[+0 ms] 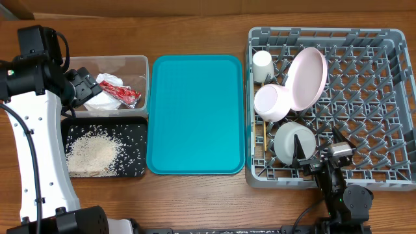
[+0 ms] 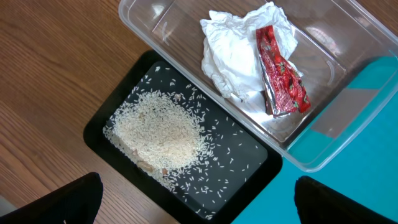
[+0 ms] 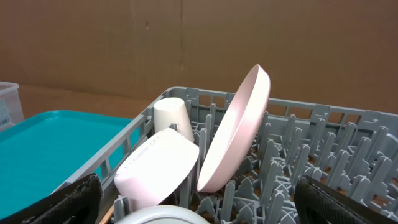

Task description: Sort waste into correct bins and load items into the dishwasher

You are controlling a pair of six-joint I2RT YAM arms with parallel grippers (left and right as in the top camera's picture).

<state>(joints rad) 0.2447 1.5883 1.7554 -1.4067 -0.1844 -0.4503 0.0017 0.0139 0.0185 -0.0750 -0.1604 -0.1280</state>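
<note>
Fingers [image 2: 68, 202] of the left gripper [image 1: 81, 91] stand spread and empty above the clear tub [image 1: 140, 62], where a crumpled white tissue [image 2: 236, 56] and a red wrapper [image 2: 283, 74], its print too creased to read, lie together. Rice grains [image 2: 158, 134] heap in the black tray [image 2: 96, 132] just beside it. Past the teal tray [image 1: 195, 114], the grey dish rack [image 1: 383, 97] holds a white cup [image 1: 262, 65], a tilted pink plate [image 1: 309, 78], a pale bowl [image 1: 273, 103], a grey bowl [image 1: 292, 140] and chopsticks [image 1: 264, 135]. The right gripper [image 1: 315, 156] hangs at its near edge, jaws parted and empty.
</note>
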